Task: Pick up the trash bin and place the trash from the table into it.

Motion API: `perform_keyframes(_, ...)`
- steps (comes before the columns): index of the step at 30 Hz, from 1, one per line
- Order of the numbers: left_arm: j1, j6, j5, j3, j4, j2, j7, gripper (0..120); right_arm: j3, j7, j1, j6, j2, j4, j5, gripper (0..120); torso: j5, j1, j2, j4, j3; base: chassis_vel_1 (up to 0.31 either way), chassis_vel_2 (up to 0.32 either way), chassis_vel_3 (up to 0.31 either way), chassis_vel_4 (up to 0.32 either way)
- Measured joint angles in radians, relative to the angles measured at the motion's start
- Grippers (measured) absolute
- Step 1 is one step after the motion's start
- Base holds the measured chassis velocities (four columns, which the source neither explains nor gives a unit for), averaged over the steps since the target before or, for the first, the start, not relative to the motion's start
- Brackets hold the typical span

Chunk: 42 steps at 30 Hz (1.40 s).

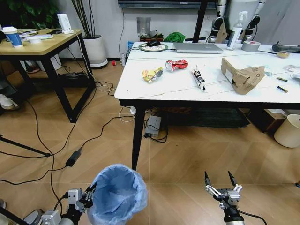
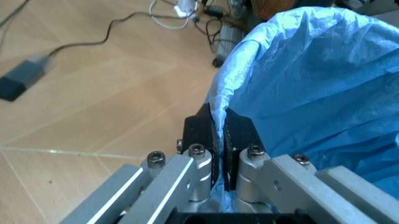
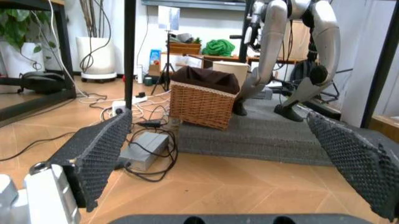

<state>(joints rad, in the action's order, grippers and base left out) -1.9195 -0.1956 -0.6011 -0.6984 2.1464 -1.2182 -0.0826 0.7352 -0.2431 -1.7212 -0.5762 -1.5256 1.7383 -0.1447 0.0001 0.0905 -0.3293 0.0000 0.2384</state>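
Bin sits low in front of your robot, off the desk's near left corner, its blue bag crinkled over the rim. Your left end effector is at the bin's left side, clenched on the rim: in the left wrist view both black fingers are pressed together with the bag's edge pinched between them. Your right end effector hangs low on the right, well apart from the bin, released, with its two fingers spread wide and nothing between them.

Trash lies on the white desk. You have a yellow wrapper nearest the left edge, a red can just beyond it, a white tube to their right, and a crumpled brown paper bag farther right. Small scraps lie near the right end. A laptop sits at the far edge.
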Motion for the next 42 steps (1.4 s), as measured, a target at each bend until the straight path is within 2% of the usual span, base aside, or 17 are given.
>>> perform_keyframes(6, 0.0, 0.026, 0.012, 0.009, 0.028, 0.014, 0.064, 0, 0.003, 0.0, -0.002, -0.002, -0.001, -0.008, 0.006, 100, -0.0001, 0.0, 0.0, 0.0, 0.0, 0.0, 0.0, 0.0, 0.0)
perform_keyframes(14, -0.003, 0.04, 0.032, 0.079, 0.069, 0.034, 0.116, 0, 0.009, 0.0, -0.001, -0.003, 0.0, -0.018, 0.011, 100, -0.0002, 0.0, 0.0, 0.0, 0.0, 0.0, 0.0, 0.0, 0.0)
perform_keyframes(24, -0.001, 0.044, 0.067, 0.139, 0.084, 0.082, 0.117, 0, 0.014, 0.0, 0.003, -0.005, -0.001, -0.04, 0.019, 100, 0.0, 0.0, 0.0, 0.0, 0.0, 0.0, 0.0, 0.0, 0.0)
perform_keyframes(37, 0.023, 0.086, 0.098, 0.158, 0.064, 0.117, 0.089, 0, 0.033, 0.002, -0.008, -0.005, -0.046, -0.018, 0.044, 100, -0.0002, 0.0, 0.0, 0.0, 0.0, 0.0, 0.0, 0.0, 0.0)
perform_keyframes(42, 0.025, 0.126, 0.117, 0.144, 0.043, 0.119, 0.048, 0, 0.042, 0.003, -0.015, -0.009, -0.059, -0.013, 0.048, 100, -0.0002, 0.001, -0.003, 0.0, 0.002, 0.0, 0.0, 0.0, 0.0)
